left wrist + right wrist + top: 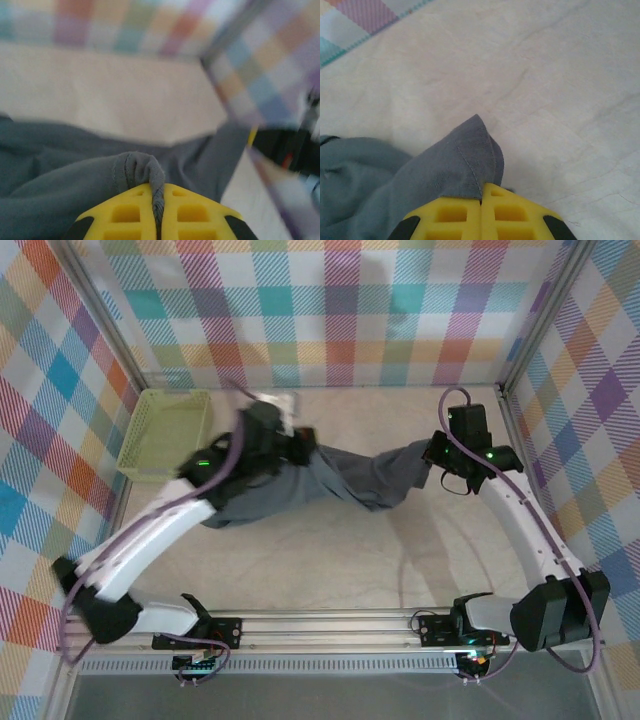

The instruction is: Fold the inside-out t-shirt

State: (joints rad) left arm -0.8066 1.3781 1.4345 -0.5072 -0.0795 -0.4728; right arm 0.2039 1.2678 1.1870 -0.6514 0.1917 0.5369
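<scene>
The inside-out t-shirt [345, 478] is dark slate-grey cloth stretched in a sagging band across the middle of the table between both arms. My left gripper [298, 447] holds its left end; in the left wrist view its yellow fingers [131, 215] are shut on a bunched fold of the t-shirt [145, 172]. My right gripper [432, 453] holds the right end; in the right wrist view the gripper [481, 200] is shut on a stitched hem corner of the t-shirt [465, 165]. The rest of the cloth hangs crumpled toward the near left.
A lime-green mesh basket [165, 432] stands at the far left beside the left arm. Checked walls with metal posts [520, 360] enclose the beige table [340, 550]. The arm bases sit on a rail along the near edge.
</scene>
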